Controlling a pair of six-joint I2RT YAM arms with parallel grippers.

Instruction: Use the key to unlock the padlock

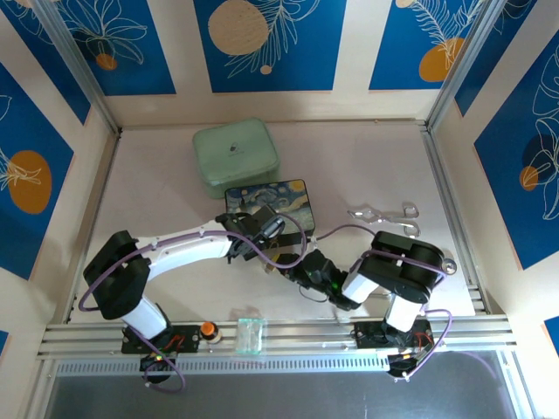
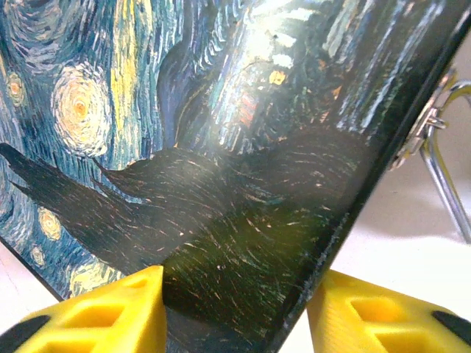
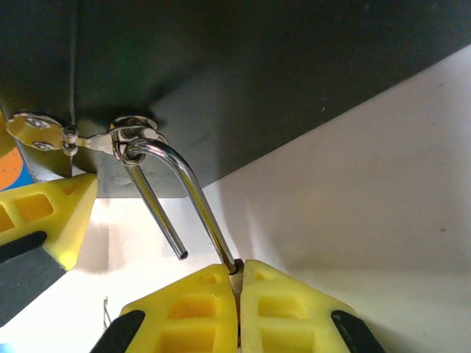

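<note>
The padlock (image 3: 235,275) shows as a sliver of brass pinched between the pads of my right gripper (image 3: 238,283), which is shut on it. Its silver shackle (image 3: 195,195) stands open, one leg free, and hooks through the ring of the box's small latch (image 3: 129,136). My left gripper (image 2: 235,309) straddles a corner of the painted box (image 2: 221,147), one yellow finger (image 2: 110,309) on each side. From above, both grippers (image 1: 262,229) (image 1: 293,271) meet at the box's near edge (image 1: 269,202). The key is hidden.
A pale green case (image 1: 236,157) lies behind the painted box. Bent silver wire pieces (image 1: 384,214) lie to the right. A small clear box (image 1: 251,334) and an orange knob (image 1: 208,329) sit on the front rail. Patterned walls enclose the table.
</note>
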